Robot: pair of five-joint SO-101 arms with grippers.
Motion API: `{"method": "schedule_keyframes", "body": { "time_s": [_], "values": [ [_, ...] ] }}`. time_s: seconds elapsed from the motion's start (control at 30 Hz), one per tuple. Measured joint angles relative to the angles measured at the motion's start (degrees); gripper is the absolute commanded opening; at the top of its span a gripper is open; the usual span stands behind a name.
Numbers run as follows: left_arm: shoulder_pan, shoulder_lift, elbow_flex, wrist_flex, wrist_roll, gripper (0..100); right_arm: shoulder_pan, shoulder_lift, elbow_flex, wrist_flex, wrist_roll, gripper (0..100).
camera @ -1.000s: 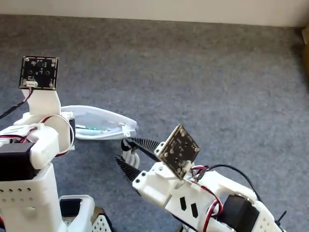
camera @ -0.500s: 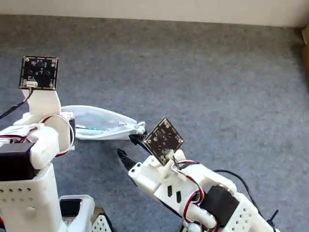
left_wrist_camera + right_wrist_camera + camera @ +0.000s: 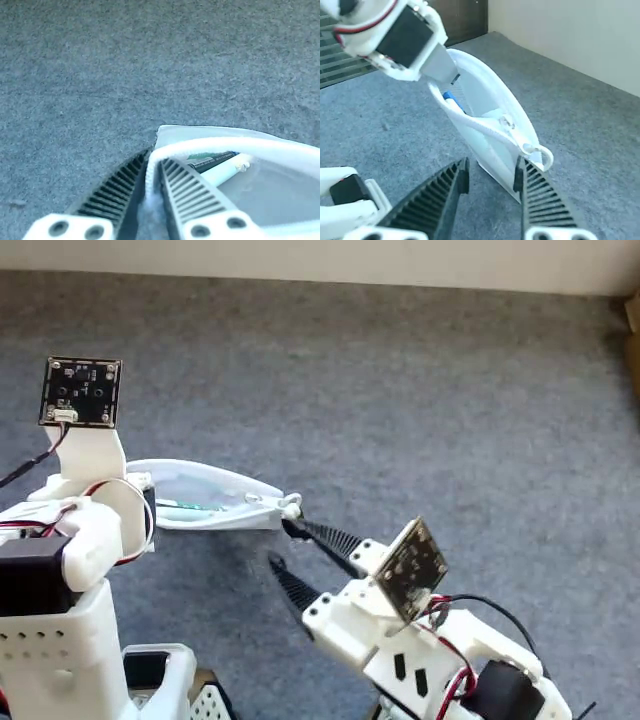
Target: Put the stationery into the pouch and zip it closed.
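left tool (image 3: 154,158) is clamped tight on one end of the pouch (image 3: 205,502). its jaws are pinched on the white zipper band with the fabric edge squeezed between them.

the pouch is held up above the grey carpeted bench (image 3: 450,390) by the left tool, left of centre in the high view. its long axis runs left to right and its left end is tucked behind the left arm (image 3: 70,540). the shell is a translucent white. stationery is inside:
- a dark green labelled item (image 3: 212,159) just past the left tool's jaws
- a white pen-like stick (image 3: 225,170) beside it
- a blue piece (image 3: 452,102) in the mouth, near where the left tool grips

the zipper pull (image 3: 291,505) is a small white loop at the pouch's right end, pointing toward frame centre. in the right wrist view the mouth gapes open between the left tool and the pull. can't tell exactly how far the zip runs.

right tool (image 3: 278,543) is part open with nothing in it. it sits lower centre of the high view, just below and right of the pouch's right end. the upper ribbed black finger's tip is right beside the pull, and i can't tell whether they touch. the lower finger is clear of the pouch, over bare bench.
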Motion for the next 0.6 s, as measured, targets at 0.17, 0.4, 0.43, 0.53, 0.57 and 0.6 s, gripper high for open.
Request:
{"method": "schedule_keyframes", "body": {
  "time_s": [0.17, 0.4, 0.43, 0.53, 0.57, 0.6],
  "values": [
    [0.0, 0.0, 0.0, 0.0, 0.0, 1, 4.7, 0.0, 0.0, 0.0, 0.0, 23.5],
    [0.0, 0.0, 0.0, 0.0, 0.0, 1, 4.8, 0.1, 9.0, -7.3, 0.0, 23.5],
    [0.0, 0.0, 0.0, 0.0, 0.0, 1, 4.8, 0.3, 10.9, -8.6, 0.0, 23.5],
    [0.0, 0.0, 0.0, 0.0, 0.0, 1, 4.8, 1.3, 14.4, -10.5, 0.0, 23.5],
    [0.0, 0.0, 0.0, 0.0, 0.0, 1, 4.8, 1.7, 14.6, -10.7, 0.4, 23.5],
    [0.0, 0.0, 0.0, 0.0, 0.0, 1, 4.8, 2.1, 14.6, -11.0, 0.8, 23.5]
  ]
}}
